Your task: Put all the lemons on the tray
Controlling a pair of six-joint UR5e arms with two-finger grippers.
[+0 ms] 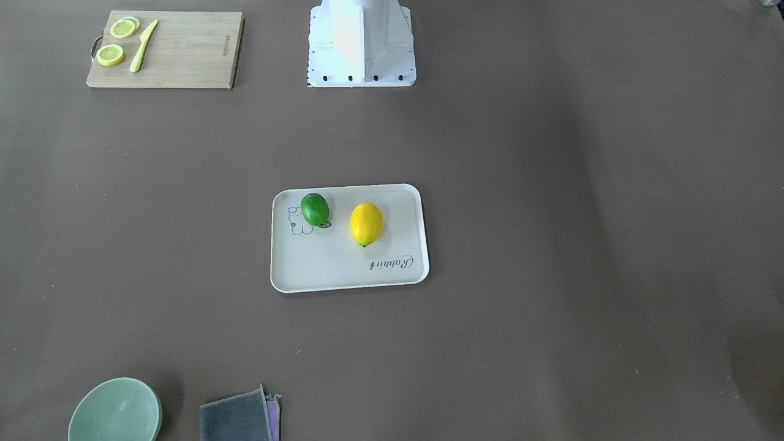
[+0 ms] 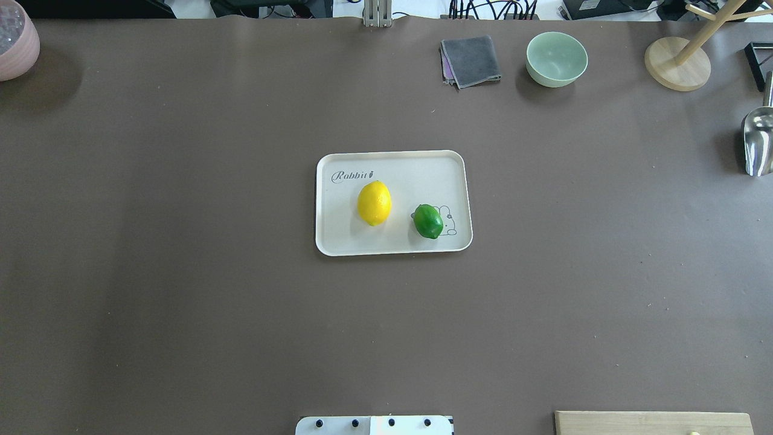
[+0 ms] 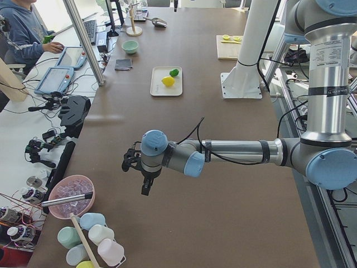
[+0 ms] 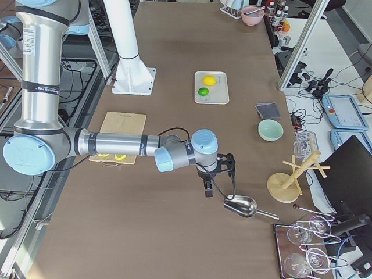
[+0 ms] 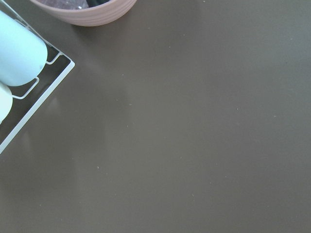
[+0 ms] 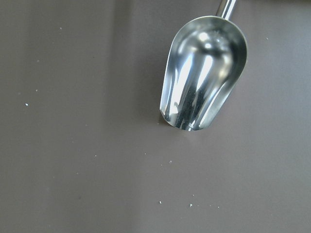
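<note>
A brown table is seen with the tray at its middle. The yellow lemon and the green lemon are both found inside the rim, near each other but apart, the green one lying on the cartoon drawing. The left gripper and the right gripper are held over bare table, well apart from the tray. Whether their fingers are parted or closed cannot be told. The placing step is judged done, so no further pick is called for. The lemon slices on the cutting board are not counted.
</note>
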